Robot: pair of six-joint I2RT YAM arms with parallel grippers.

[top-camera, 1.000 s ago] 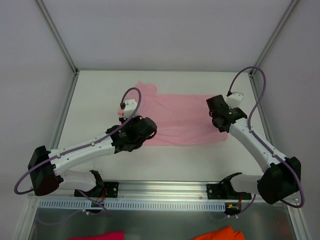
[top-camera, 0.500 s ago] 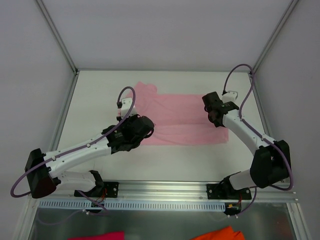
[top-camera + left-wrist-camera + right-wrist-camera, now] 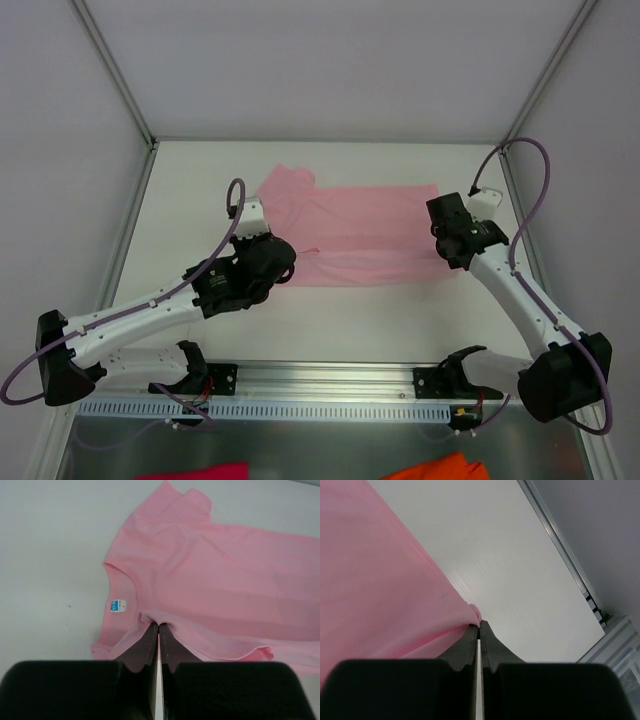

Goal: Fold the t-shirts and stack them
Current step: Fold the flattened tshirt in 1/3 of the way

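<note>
A light pink t-shirt (image 3: 365, 232) lies across the middle of the white table with its near side held up and folded over, neck end to the left and hem to the right. In the left wrist view its neck label (image 3: 116, 606) shows just left of my fingers. My left gripper (image 3: 288, 255) is shut on a fold of the t-shirt (image 3: 210, 575) beside the neckline, with cloth bunched at the tips of the left gripper (image 3: 158, 625). My right gripper (image 3: 447, 250) is shut on the near right hem corner of the t-shirt (image 3: 380, 580), and cloth curls over the tips of the right gripper (image 3: 479, 623).
A magenta cloth scrap (image 3: 205, 471) and an orange cloth scrap (image 3: 438, 467) lie below the metal rail (image 3: 320, 385) at the near edge. Grey walls and frame posts (image 3: 115, 70) close the table in. The table's right edge rail (image 3: 570, 560) runs close to my right gripper.
My right gripper swung left, then back out to the right with the hem corner. My left gripper rose a little with its fold. The shirt is about as spread out as before.
</note>
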